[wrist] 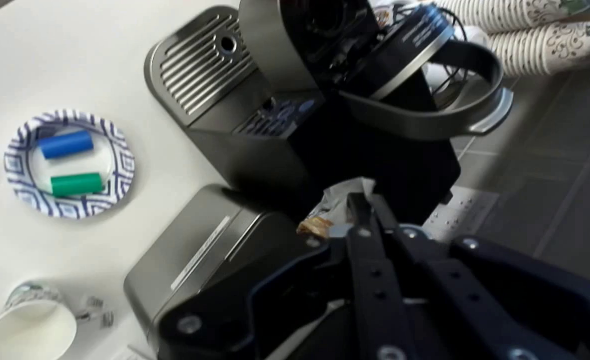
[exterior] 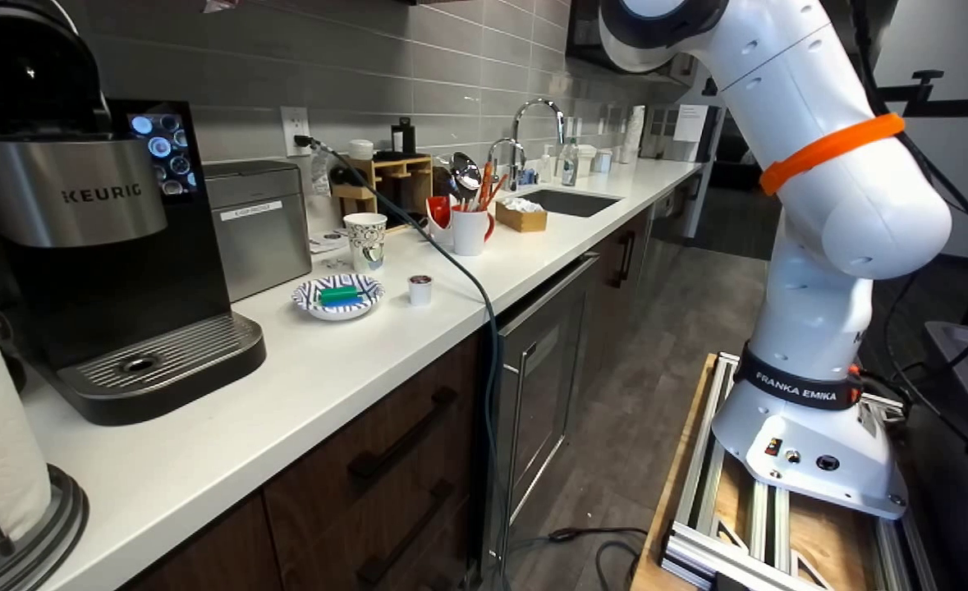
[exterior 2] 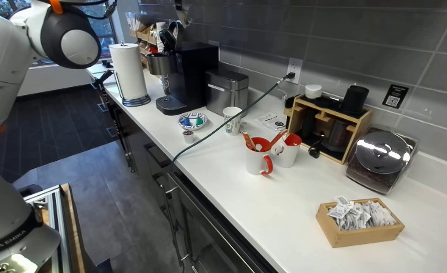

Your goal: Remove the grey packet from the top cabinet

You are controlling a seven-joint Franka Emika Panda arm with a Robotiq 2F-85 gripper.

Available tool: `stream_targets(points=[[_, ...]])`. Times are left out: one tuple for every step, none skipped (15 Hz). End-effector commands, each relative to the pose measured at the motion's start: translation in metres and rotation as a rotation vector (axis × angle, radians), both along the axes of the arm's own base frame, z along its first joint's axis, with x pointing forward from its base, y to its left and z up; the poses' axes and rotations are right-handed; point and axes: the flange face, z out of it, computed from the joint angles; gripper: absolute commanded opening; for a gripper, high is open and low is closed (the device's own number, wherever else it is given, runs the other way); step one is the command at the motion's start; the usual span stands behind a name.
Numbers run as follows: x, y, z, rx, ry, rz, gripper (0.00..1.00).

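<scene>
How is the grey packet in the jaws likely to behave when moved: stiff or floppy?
Probably floppy: in the wrist view the grey packet looks thin and creased. It may swing when moved, since in an exterior view the grey packet hangs below the jaws. It could slip, as the jaws seem to pinch only part of it.

In an exterior view, the camera stands near a black-and-silver coffee machine, looking along a white countertop toward a dark rectangular sink. In an exterior view, the camera faces roughly the opposite way, from near a rectangular light-wood box toward a dark-framed window. The wrist view looks steeply down from behind a black two-fingered gripper; all three share the coffee machine and a round blue-and-white plate
</scene>
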Motion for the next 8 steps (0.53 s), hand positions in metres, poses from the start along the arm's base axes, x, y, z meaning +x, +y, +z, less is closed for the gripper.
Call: stream_targets(points=[[0.001,-0.045,0.01,-0.054,-0.037,-0.011,0.01],[0.004,-0.052,0.01,-0.053,-0.044,-0.017,0.01],[0.006,-0.054,0.007,-0.048,-0.036,-0.019,0.01],[0.006,-0.054,0.004,-0.044,-0.028,-0.009,0.01],[0.006,-0.048,-0.001,-0.052,-0.013,0.012,0.01],[0.005,-0.043,-0.006,-0.063,0.001,0.027,0.01],[0.003,-0.036,-0.009,-0.077,0.003,0.065,0.01],[0.003,-0.031,-0.012,-0.086,-0.01,0.116,0.01]])
